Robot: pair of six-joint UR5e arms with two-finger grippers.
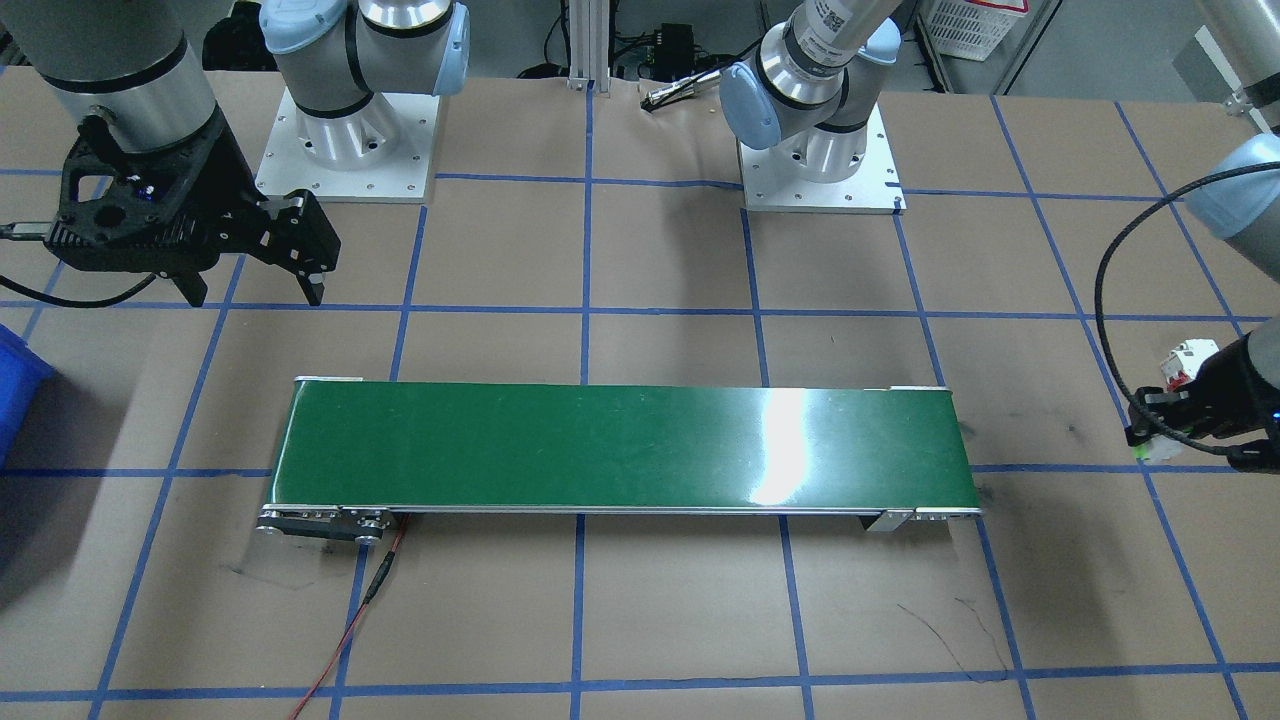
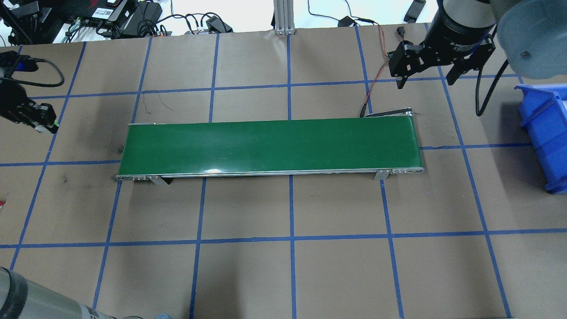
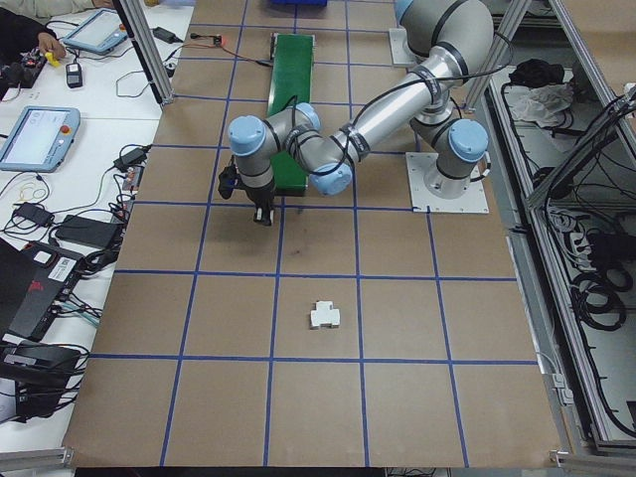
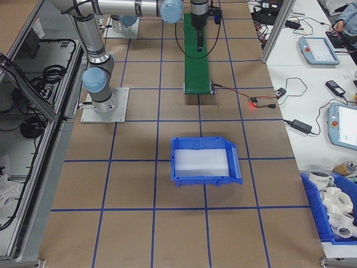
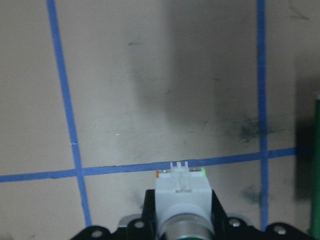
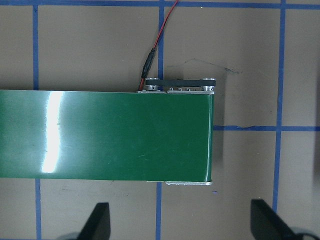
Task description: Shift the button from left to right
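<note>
Currently the left gripper (image 5: 181, 220) is clamped on the button (image 5: 181, 192), which projects forward from between the jaws; in the left wrist view only the button's white body, a silver collar and a trace of green at its far edge can be seen, and the green cap is cut off by the lower frame edge. Below the gripper lies brown table paper (image 5: 165, 80) crossed by blue tape lines, and a sliver of the green conveyor belt (image 5: 317, 165) shows at the right edge. In the front-facing view the same gripper (image 1: 1150, 440) sits at the frame's right edge, partly cut off, with a white breaker with red parts (image 1: 1185, 362) just behind it; whether the two touch cannot be determined. In the overhead view the left gripper (image 2: 44, 126) is dark and small, and the held part is hard to make out. The right gripper (image 2: 427, 71) hangs with its fingers (image 6: 97, 222) spread wide and nothing between them, just off the belt's far end (image 6: 200, 140), near the red wire (image 6: 162, 32). A blue bin (image 2: 542, 133) lies beyond it, cut off by the frame.
</note>
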